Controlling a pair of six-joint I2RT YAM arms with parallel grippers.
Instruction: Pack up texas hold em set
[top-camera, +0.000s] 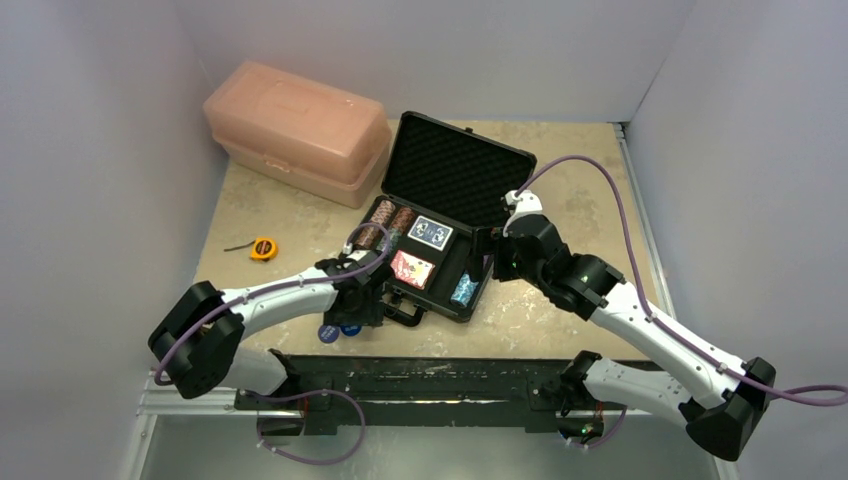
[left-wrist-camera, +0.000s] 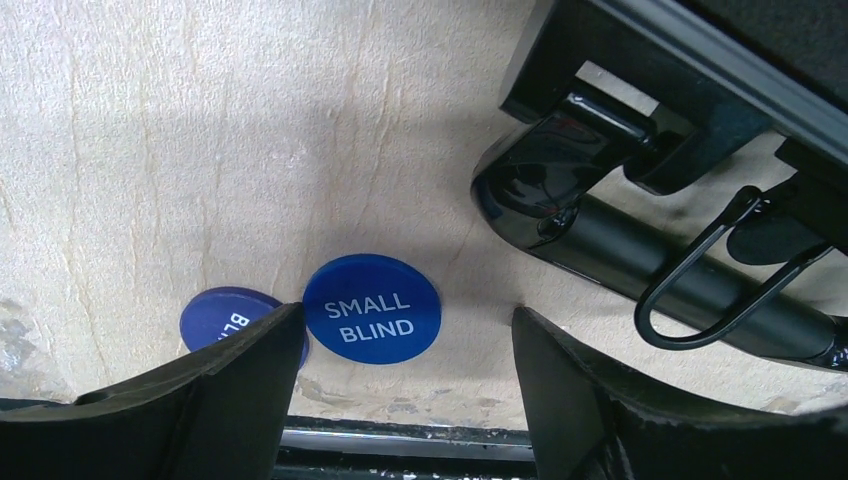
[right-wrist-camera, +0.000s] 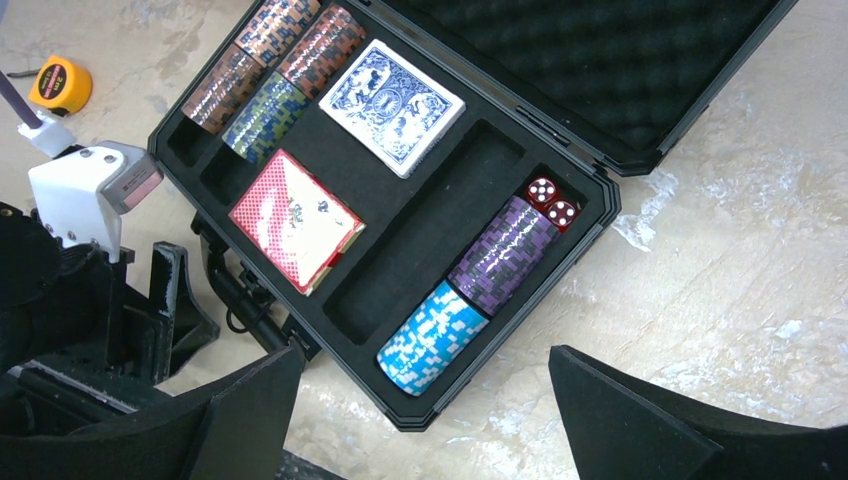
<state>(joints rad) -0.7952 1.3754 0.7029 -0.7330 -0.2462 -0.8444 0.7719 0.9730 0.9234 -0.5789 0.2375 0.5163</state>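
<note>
Honestly, this looked like the tail end of the packing. The black case (top-camera: 455, 170) sat open on the table (left-wrist-camera: 200, 150) with the chip stacks (right-wrist-camera: 270, 70), the blue deck (right-wrist-camera: 392, 105), the red deck (right-wrist-camera: 295, 218) and a pair of red dice (right-wrist-camera: 550, 198) already in the foam. One long slot (right-wrist-camera: 425, 235) in the middle was bare. What was left outside were the two blue discs, lying flat on the table just in front of the case handle (left-wrist-camera: 640, 265). The left gripper (left-wrist-camera: 405, 330) hung low over them, jaws well apart and holding nothing, with the SMALL BLIND disc (left-wrist-camera: 372, 308) showing between its fingers. So I'd call the step in hand picking up that disc. The next move would be fiddly: a thin disc lying flat gives the fingers almost no edge, so they'd need to come right down to the table and pinch across it without shoving it. The right gripper (right-wrist-camera: 425, 355) hovered above the near right corner of the case, spread wide and empty. The other disc (left-wrist-camera: 225, 315) was half hidden behind the left finger, its lettering cut off, and I couldn't tell if the two discs overlapped or only touched. From the top camera the left gripper covered only part of one.
</note>
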